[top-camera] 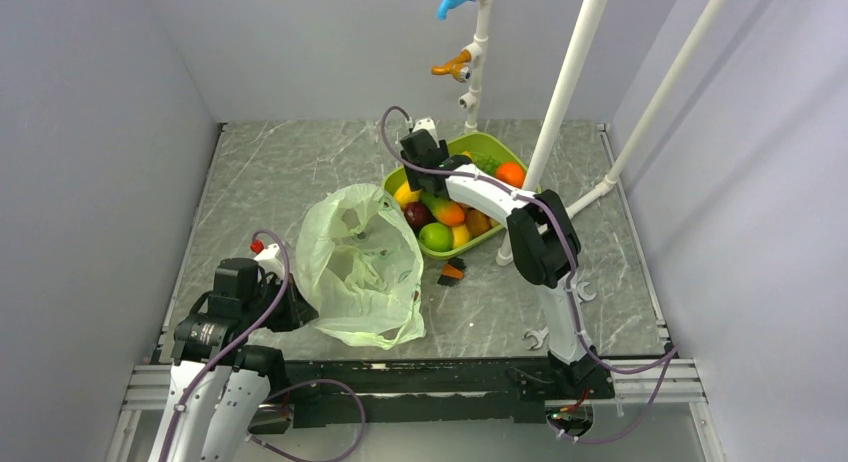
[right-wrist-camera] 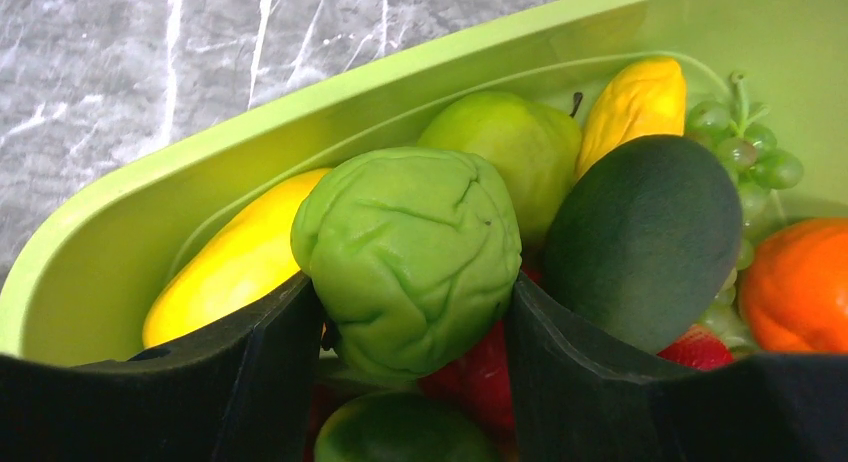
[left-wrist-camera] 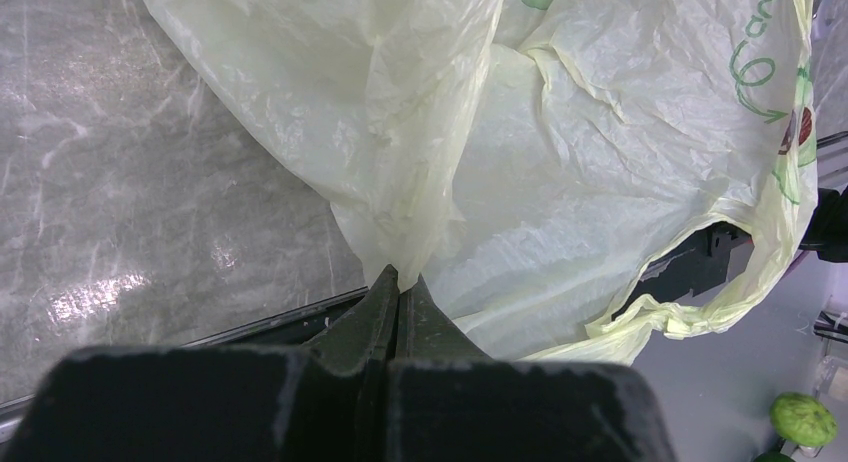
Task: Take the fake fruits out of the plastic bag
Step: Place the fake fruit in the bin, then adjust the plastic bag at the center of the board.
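Note:
The pale-green plastic bag (top-camera: 360, 262) lies open on the marble table, left of the green tray (top-camera: 490, 139). My left gripper (top-camera: 300, 307) is shut on a fold of the bag's edge; the left wrist view shows the jaws (left-wrist-camera: 400, 282) pinching the bag (left-wrist-camera: 560, 182). My right gripper (top-camera: 425, 154) hangs over the tray's far end. In the right wrist view the gripper (right-wrist-camera: 410, 282) is open around a wrinkled round green fruit (right-wrist-camera: 405, 247) above the tray (right-wrist-camera: 100, 272). A dark avocado (right-wrist-camera: 645, 237), green grapes (right-wrist-camera: 745, 147) and other fruits lie in the tray.
Yellow oval fruits (right-wrist-camera: 230, 272) and an orange (right-wrist-camera: 800, 282) share the tray. Small orange-and-dark pieces (top-camera: 452, 272) lie on the table near the tray. White pipes (top-camera: 565, 92) rise behind the tray. A small red berry (top-camera: 257, 246) sits by the left arm.

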Action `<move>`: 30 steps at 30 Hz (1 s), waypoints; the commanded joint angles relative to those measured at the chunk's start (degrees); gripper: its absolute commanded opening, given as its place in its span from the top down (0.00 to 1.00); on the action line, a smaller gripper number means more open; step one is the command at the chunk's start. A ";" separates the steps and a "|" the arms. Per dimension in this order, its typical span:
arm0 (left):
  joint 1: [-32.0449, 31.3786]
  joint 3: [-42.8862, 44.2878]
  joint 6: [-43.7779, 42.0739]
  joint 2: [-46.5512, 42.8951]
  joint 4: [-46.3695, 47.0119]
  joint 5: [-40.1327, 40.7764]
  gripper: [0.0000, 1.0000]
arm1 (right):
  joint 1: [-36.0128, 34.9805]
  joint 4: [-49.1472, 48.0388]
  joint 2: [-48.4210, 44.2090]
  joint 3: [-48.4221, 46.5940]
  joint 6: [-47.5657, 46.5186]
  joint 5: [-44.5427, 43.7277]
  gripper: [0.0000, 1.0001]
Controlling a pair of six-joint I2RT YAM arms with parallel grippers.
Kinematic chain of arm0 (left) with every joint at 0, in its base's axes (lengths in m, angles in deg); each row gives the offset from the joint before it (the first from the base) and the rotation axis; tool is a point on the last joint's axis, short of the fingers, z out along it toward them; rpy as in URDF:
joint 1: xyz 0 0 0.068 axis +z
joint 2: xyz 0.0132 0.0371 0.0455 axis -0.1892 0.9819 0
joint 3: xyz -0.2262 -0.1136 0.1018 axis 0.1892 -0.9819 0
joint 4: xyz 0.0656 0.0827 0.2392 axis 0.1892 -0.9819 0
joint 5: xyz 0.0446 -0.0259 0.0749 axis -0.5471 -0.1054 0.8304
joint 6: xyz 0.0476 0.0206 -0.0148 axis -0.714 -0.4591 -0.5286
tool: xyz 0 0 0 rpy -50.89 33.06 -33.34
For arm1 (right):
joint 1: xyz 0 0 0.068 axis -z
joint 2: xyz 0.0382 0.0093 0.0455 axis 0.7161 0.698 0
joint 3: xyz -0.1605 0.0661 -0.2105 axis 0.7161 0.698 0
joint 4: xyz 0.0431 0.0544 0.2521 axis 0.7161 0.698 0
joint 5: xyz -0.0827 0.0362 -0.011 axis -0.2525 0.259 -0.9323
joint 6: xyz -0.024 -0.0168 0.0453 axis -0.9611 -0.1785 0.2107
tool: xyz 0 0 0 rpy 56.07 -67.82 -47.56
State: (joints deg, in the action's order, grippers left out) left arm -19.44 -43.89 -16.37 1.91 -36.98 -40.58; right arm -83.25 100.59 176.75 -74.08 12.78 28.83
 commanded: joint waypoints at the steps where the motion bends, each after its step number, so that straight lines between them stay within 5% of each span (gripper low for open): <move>1: 0.44 -0.06 -1.24 0.70 0.74 -0.94 1.00 | 0.83 -0.06 -0.29 -2.76 0.52 2.29 0.35; 5: 0.49 -0.06 -1.24 1.06 0.68 -0.94 1.00 | 0.86 -1.16 -1.71 -0.90 0.47 3.30 0.16; 13: 0.89 0.03 -1.04 1.07 0.48 -0.64 1.00 | 0.79 0.27 -6.39 0.89 1.00 4.71 0.13; 21: 0.89 4.66 3.06 9.76 0.35 -1.49 1.00 | 0.02 -5.28 -25.53 17.43 4.73 13.60 0.12; 30: 0.89 17.84 4.69 19.53 5.63 29.92 1.00 | -1.38 -12.24 -47.43 34.98 5.35 23.13 0.12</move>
State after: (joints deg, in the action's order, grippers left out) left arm -18.85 -33.23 -12.83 17.71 -35.80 -27.88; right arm -84.23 93.62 136.38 -44.53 16.91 45.73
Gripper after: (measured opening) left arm 0.009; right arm 0.880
